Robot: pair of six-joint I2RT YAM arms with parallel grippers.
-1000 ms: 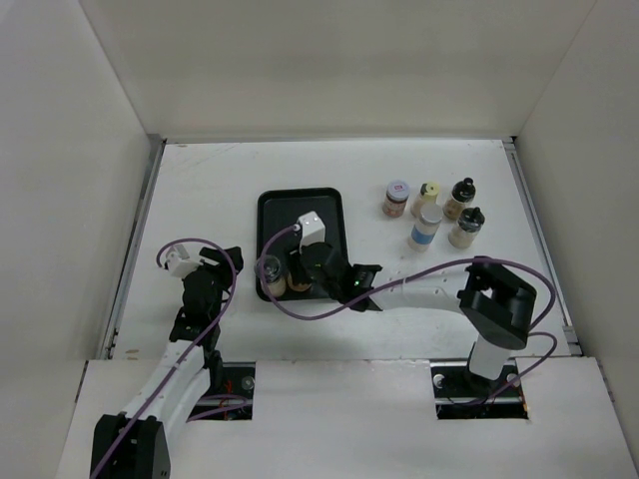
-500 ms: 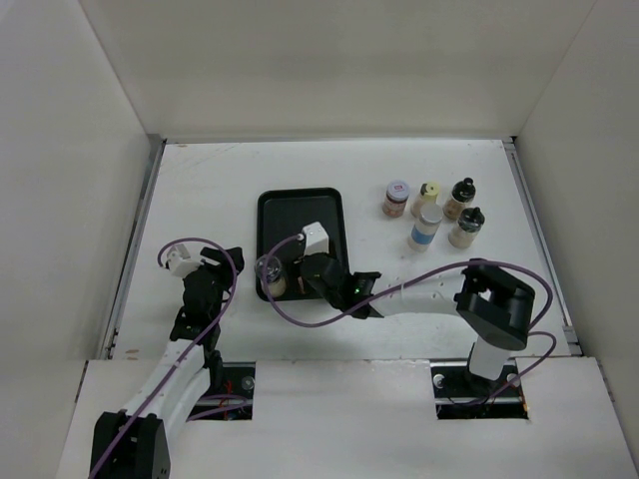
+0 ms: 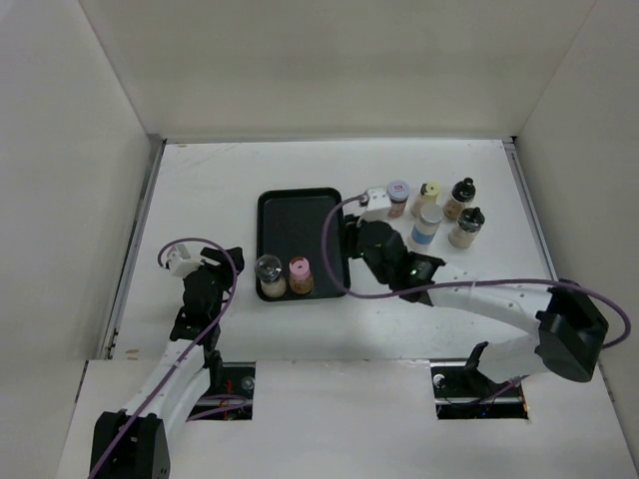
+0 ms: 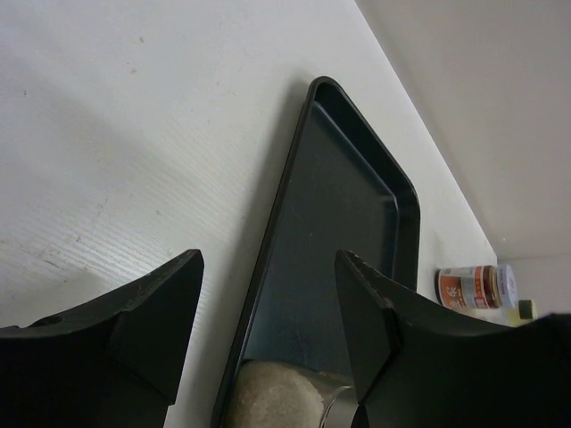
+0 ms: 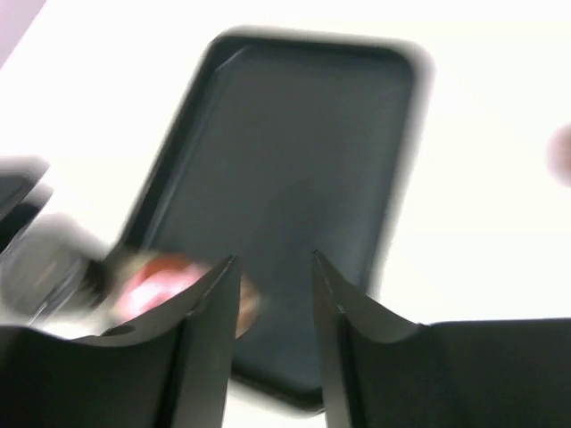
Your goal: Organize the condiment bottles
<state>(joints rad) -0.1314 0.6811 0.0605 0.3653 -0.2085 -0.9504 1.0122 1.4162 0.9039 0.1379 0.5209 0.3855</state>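
Top external view: a black tray (image 3: 300, 215) is located at mid-table. Two condiment bottles are seen standing upright side by side inside it at its near edge, a pale-capped bottle (image 3: 269, 276) on the left and a pink-capped bottle (image 3: 301, 274) on the right. Five further bottles are grouped on the table to the right of the tray. A lavender-capped bottle (image 3: 398, 197), a yellow-capped bottle (image 3: 429, 195) and a black-capped bottle (image 3: 461, 197) are set in the far row. A white-capped bottle (image 3: 427, 226) and a second black-capped bottle (image 3: 466, 228) are set in the near row. The right gripper (image 3: 356, 238) is positioned just beside the right rim of the tray, between the tray and the group. In the blurred right wrist view its fingers are shown slightly parted, with nothing between them. The left gripper (image 3: 213, 264) is positioned to the left of the tray, well apart from the group. In the left wrist view its fingers are shown spread wide, and nothing is held.
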